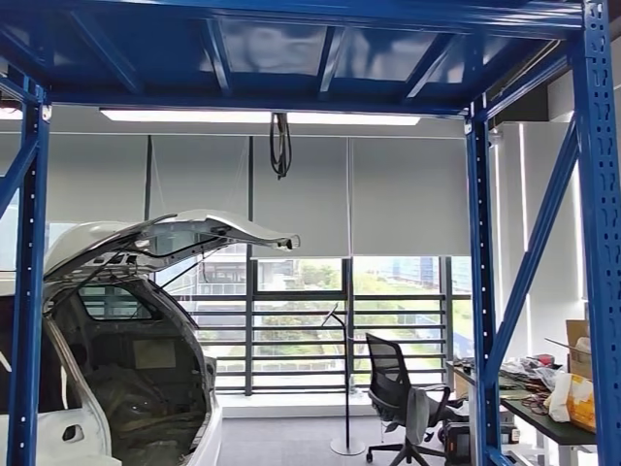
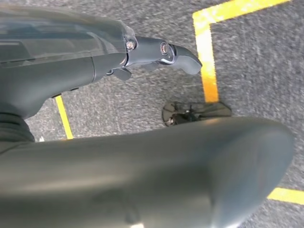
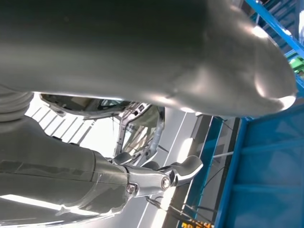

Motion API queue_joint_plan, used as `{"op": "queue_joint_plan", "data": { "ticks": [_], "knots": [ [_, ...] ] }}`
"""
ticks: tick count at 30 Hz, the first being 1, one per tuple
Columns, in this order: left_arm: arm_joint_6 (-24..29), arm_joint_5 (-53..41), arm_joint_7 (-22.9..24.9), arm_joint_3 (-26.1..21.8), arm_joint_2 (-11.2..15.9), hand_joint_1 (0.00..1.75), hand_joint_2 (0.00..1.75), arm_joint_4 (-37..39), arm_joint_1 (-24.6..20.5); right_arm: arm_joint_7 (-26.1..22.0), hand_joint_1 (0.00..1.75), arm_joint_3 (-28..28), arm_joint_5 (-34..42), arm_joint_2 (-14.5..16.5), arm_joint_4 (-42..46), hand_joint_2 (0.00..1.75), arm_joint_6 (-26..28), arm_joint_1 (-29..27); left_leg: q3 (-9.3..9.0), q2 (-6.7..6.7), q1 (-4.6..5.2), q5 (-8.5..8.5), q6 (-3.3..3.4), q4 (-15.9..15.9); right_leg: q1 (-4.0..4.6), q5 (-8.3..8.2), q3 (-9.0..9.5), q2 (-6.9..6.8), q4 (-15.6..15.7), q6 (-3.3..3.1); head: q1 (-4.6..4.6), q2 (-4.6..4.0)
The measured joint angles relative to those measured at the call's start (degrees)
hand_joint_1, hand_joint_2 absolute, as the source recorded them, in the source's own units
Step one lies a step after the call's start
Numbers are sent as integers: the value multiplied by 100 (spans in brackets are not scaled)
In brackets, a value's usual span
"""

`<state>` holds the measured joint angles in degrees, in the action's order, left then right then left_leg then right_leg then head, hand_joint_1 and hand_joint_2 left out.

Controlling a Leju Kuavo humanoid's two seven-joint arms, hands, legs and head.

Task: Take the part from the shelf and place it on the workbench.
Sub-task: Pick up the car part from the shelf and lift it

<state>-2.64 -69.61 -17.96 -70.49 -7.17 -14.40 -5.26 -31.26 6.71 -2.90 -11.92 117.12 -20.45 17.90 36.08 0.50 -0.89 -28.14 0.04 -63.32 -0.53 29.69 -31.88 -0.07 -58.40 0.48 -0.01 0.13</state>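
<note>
A blue steel shelf frame (image 1: 599, 243) surrounds the head view, its top deck (image 1: 293, 49) overhead. The left hand (image 2: 107, 61) hangs over grey carpet with one dark finger (image 2: 179, 52) stretched straight out. Its thick thumb (image 2: 161, 175) lies apart from that finger, and nothing is in its grasp. The right hand (image 3: 143, 178) is raised, its fingers extended and empty. Past its fingers is a white car with its tailgate raised, in the distance. Blue shelf beams (image 3: 232, 171) run beside the hand.
A white car (image 1: 110, 388) with its tailgate lifted stands at the left beyond the frame. At the right is a cluttered table (image 1: 545, 417), with a black office chair (image 1: 399, 398) and a floor lamp (image 1: 345, 388) near it. Yellow tape lines (image 2: 208, 61) mark the carpet.
</note>
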Motion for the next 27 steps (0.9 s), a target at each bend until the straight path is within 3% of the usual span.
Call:
{"op": "queue_joint_plan", "data": {
  "ticks": [2,6,7,9,10,11,12,13,15,16,20,22,25,26,27],
  "knots": [
    [0,0,-2,0,-1,0,0,1,-12,3,0,-4,15,-2,-1,0,-8,3,-124,-10,35,44,37,309,6,29,8,4,0,57,-1,0],
    [5,1,-12,-1,2,0,0,-1,-11,25,0,-11,132,-11,1,0,-70,9,-189,6,28,6,110,425,-18,136,-28,4,-111,187,-1,0],
    [7,2,-16,-1,3,0,0,-1,-17,34,0,-14,158,-16,-2,0,-84,11,-215,7,19,1,135,443,-22,251,-135,5,-343,210,-1,0],
    [9,4,-26,-2,7,0,0,1,-27,46,0,-17,185,-24,-13,0,-105,1,-244,7,27,-27,178,447,-25,534,-550,5,-1098,237,-1,0],
    [7,3,-28,-2,7,0,0,1,-25,49,0,-18,186,-25,-22,0,-109,-10,-261,7,34,-43,191,446,-26,611,-763,5,-1431,244,-1,0],
    [5,2,-30,-2,7,0,0,1,-21,49,0,-19,186,-26,-29,0,-110,-18,-284,10,40,-64,200,445,-25,583,-901,5,-1595,248,-1,0],
    [5,1,-31,-2,7,0,0,1,-16,48,0,-21,185,-27,-35,0,-110,-20,-320,17,44,-90,201,445,-24,440,-927,5,-1529,243,-1,0],
    [4,0,-32,-2,7,0,0,1,-14,48,0,-24,183,-27,-38,0,-110,-20,-367,26,46,-121,196,445,-20,206,-848,7,-1258,230,-1,0],
    [4,0,-38,-2,6,0,0,2,-20,45,0,-30,178,-29,-40,0,-110,-12,-459,44,54,-191,171,448,5,-228,-565,12,-527,173,-2,0],
    [3,0,-42,-2,5,0,0,4,-25,45,0,-34,173,-32,-41,0,-110,-3,-482,51,57,-219,147,449,22,-314,-451,14,-264,133,-2,1],
    [-4,-2,-47,-2,5,0,0,13,-27,37,0,-59,166,-46,-34,0,-110,3,-505,50,54,-283,36,478,41,-246,-332,23,-30,12,-2,0],
    [-5,-3,-55,-2,6,0,0,15,-35,22,0,-68,169,-48,-24,0,-107,-1,-419,38,51,-411,-11,269,13,-233,-263,8,36,-38,-2,0],
    [2,-6,-58,-2,7,0,0,15,-17,-1,0,-69,171,-47,-19,0,-92,-61,166,29,30,-763,-64,-733,4,-169,-176,-19,59,-84,-1,0],
    [5,-7,-55,-2,7,0,0,15,-2,-13,0,-71,168,-46,-19,0,-81,-96,347,26,21,-776,-80,-973,4,-139,-145,-19,59,-85,-1,0],
    [8,-7,-52,-2,8,0,0,15,11,-31,0,-75,163,-45,-19,0,-68,-128,434,22,11,-676,-94,-1015,2,-106,-105,-16,58,-78,-1,0]
  ]
}}
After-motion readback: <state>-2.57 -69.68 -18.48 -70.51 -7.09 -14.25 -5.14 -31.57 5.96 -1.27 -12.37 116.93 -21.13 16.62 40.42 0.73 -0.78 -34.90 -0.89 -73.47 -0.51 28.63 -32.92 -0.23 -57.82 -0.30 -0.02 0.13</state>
